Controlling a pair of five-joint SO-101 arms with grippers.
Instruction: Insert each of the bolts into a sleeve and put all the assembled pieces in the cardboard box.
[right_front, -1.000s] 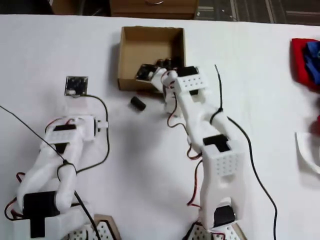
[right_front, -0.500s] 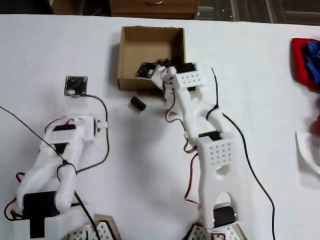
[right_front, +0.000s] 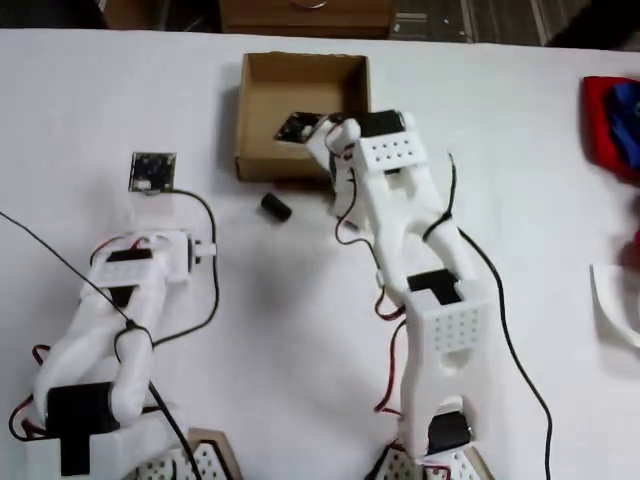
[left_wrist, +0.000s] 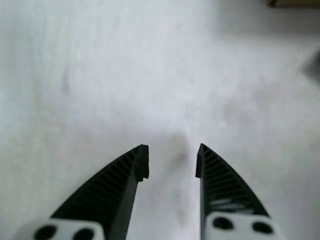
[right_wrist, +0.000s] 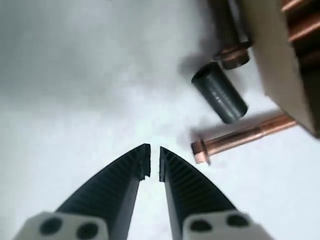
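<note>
A short dark sleeve (right_wrist: 220, 92) lies on the white table beside the cardboard box (right_wrist: 280, 60). A copper bolt (right_wrist: 245, 135) lies next to it, its head toward my right gripper (right_wrist: 154, 162). A second bolt (right_wrist: 227, 35) lies in shadow along the box wall. My right gripper hovers short of them, shut with nothing in it. In the high view the sleeve (right_front: 275, 207) sits just in front of the cardboard box (right_front: 255, 110), and the right arm (right_front: 385, 160) leans over the box's near right corner. My left gripper (left_wrist: 171, 160) is open over bare table.
The left arm (right_front: 130, 290) rests at the near left with a small black square module (right_front: 152, 170) ahead of it. Red and blue cloth (right_front: 612, 110) lies at the far right edge, and a white curved piece (right_front: 610, 305) below it. Cables trail beside both arms.
The right arm's wrist has shifted a little farther back over the box's near corner. The left arm and the sleeve have stayed put.
</note>
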